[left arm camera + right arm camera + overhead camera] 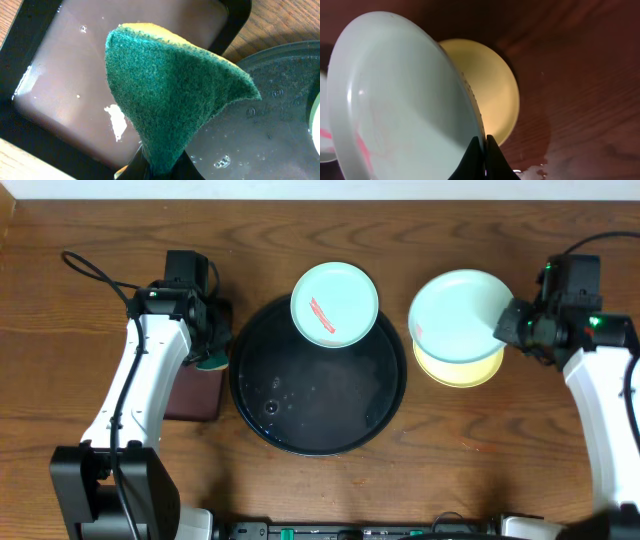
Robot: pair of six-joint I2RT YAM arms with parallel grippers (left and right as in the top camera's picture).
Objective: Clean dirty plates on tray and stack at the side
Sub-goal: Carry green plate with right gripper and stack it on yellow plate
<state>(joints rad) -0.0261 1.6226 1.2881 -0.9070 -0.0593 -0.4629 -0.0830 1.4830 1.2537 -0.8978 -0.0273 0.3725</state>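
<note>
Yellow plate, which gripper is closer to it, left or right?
Right. The right gripper grips the rim of a mint plate over the yellow plate; the left gripper holds a sponge beyond the black tray, over the brown tray.

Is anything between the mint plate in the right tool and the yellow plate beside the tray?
Nothing visible. The pale mint round plastic plate, pinched at its rim by the right tool, hangs tilted over the yellow round plastic plate.

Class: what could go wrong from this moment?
The right gripper pinches the mint plate only at its rim above the yellow plate; it could slip. Faint pink marks show on that plate, so it may be stacked dirty. The smeared plate overhangs the rim of the tray and might tip.
</note>
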